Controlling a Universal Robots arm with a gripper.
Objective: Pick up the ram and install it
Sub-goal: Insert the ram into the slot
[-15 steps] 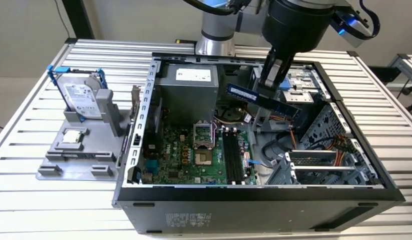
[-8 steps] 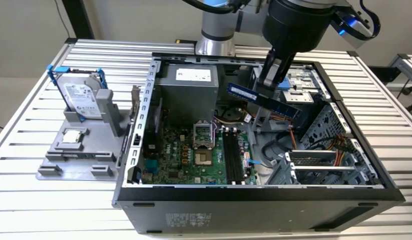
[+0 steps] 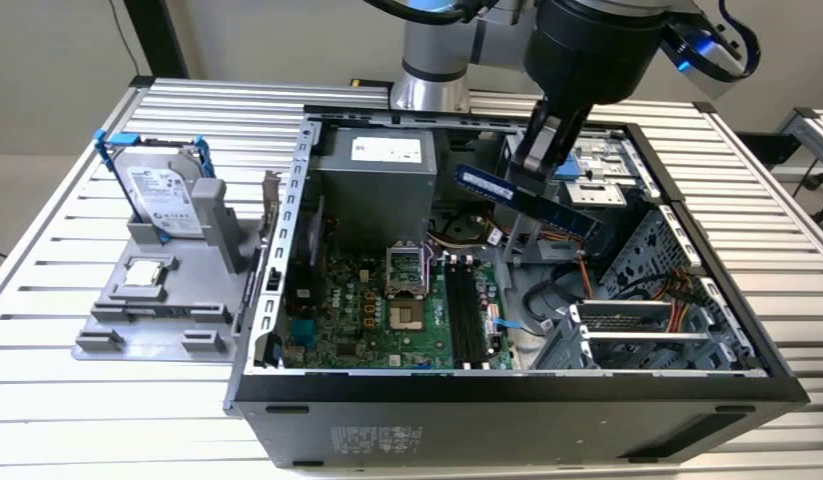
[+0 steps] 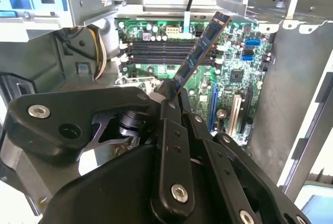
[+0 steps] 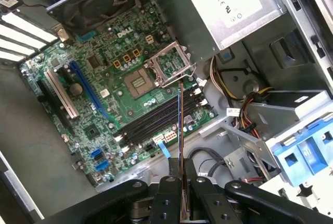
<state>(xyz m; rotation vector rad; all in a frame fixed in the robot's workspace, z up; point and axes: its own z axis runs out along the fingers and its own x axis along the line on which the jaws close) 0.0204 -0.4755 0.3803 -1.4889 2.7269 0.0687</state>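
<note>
A broad surface (image 3: 104, 420) of silvery metal slats takes up most of the exterior view, its ribs running across from the exterior view's left to its right, with dark grooves between them. Beyond its far corner, on the exterior view's left, lies a plain pale beige area (image 3: 44, 70); whether that is wall or floor cannot be told. 1 dark upright post (image 3: 160, 38) stands against it, just behind the surface's far edge. At the exterior view's right edge a 2nd slatted metal surface (image 3: 814, 128) stands apart from the 1st. The light is bright and even, and shadows are soft.
</note>
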